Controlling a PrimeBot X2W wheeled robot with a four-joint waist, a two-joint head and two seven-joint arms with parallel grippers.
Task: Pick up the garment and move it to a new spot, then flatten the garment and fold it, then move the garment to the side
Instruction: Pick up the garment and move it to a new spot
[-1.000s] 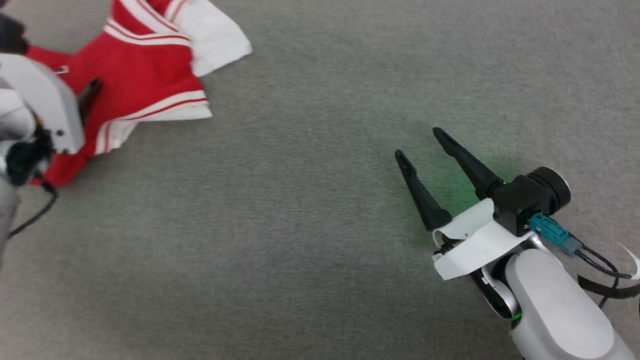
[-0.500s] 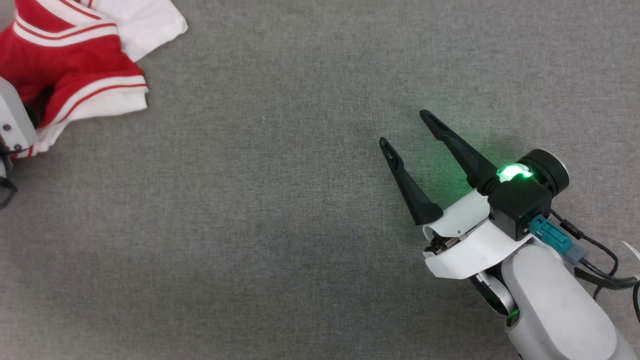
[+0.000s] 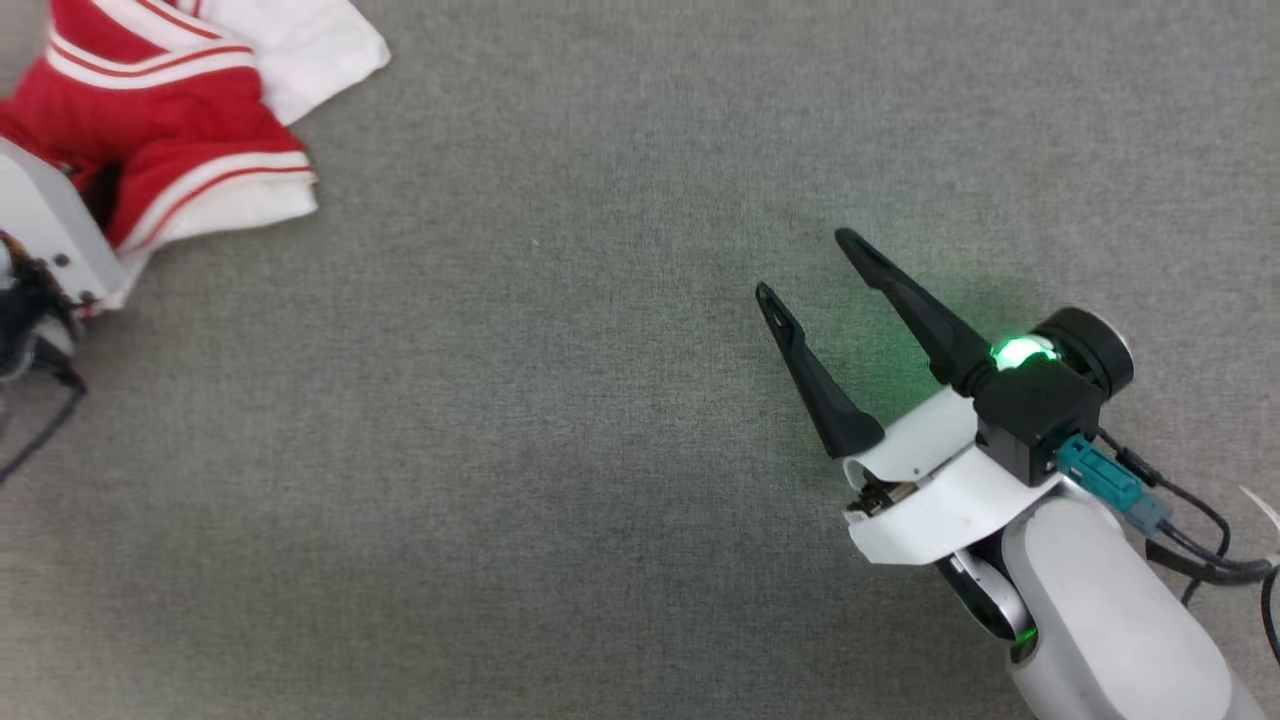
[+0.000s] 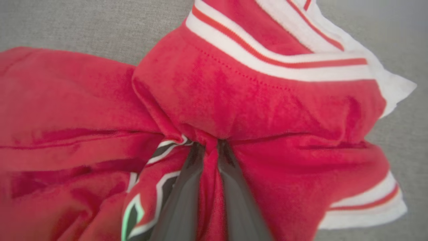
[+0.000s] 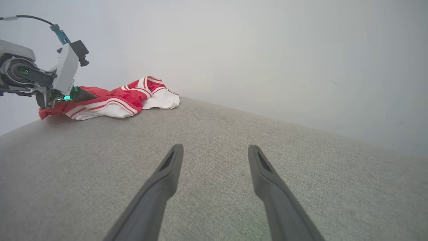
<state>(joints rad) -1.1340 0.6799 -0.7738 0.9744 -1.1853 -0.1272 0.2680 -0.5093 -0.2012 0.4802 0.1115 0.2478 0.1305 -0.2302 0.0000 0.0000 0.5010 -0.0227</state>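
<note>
The garment point(image 3: 180, 130) lies crumpled at the upper left of the grey surface point(image 3: 560, 400). It is red with white panels and red-and-white striped trim. In the left wrist view my left gripper point(image 4: 210, 147) is shut on a red fold of the garment point(image 4: 267, 110), next to black white-outlined lettering point(image 4: 164, 187). In the head view its white housing point(image 3: 50, 230) covers the fingers. My right gripper point(image 3: 805, 265) stands open at the lower right, far from the cloth, with nothing between its fingers point(image 5: 167, 177). The right wrist view shows the garment point(image 5: 117, 98) far off with the left gripper point(image 5: 80, 95) at it.
Bare grey fabric surface spreads between the garment and my right gripper. In the right wrist view the surface's far edge point(image 5: 267, 117) meets a pale wall. Cables point(image 3: 1190, 520) trail from the right wrist, which shows a green light point(image 3: 1018, 352).
The garment and my left gripper have shifted toward the head view's left edge, then slightly back right. The right gripper has barely moved and stays open; its green light is still on.
</note>
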